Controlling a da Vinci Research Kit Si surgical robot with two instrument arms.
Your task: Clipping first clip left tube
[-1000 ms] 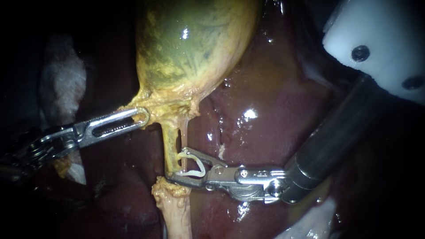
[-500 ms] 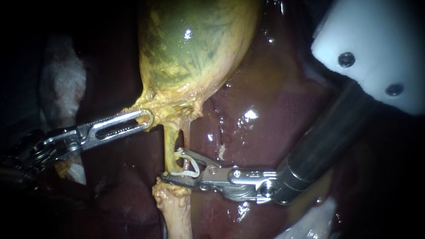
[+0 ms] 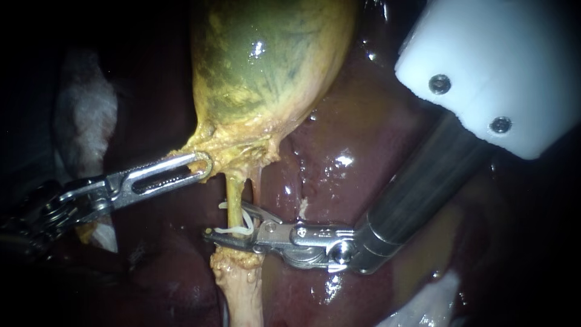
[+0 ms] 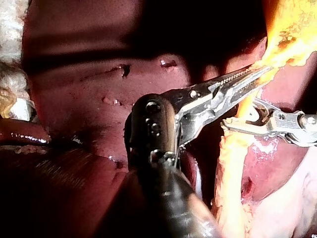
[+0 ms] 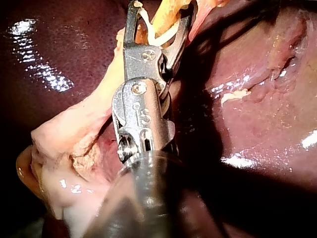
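Observation:
The green-yellow gallbladder (image 3: 260, 66) narrows into a yellow neck, and a yellow left tube (image 3: 232, 189) runs down from it beside a thinner pale tube (image 3: 255, 184). My left instrument (image 3: 195, 165) is shut on the neck tissue and holds it toward the left; its tip (image 4: 250, 74) is buried in that yellow tissue. My right instrument (image 3: 227, 221) straddles the left tube, one jaw on each side. A white clip (image 3: 237, 229) sits between its jaws and curves around the tube. The right wrist view shows the clip (image 5: 159, 32) wrapping the tube (image 5: 166, 11).
Dark red liver (image 3: 363, 151) lies behind and right of the tubes. A white block (image 3: 484, 72) on the right instrument's shaft fills the upper right. Pale gauze (image 3: 85, 115) sits at the far left. A lumpy pale stump (image 3: 242, 278) hangs below the clip.
My right instrument has slid left across the left tube; its jaws are still open and the clip sits open around the tube. The left instrument has barely moved.

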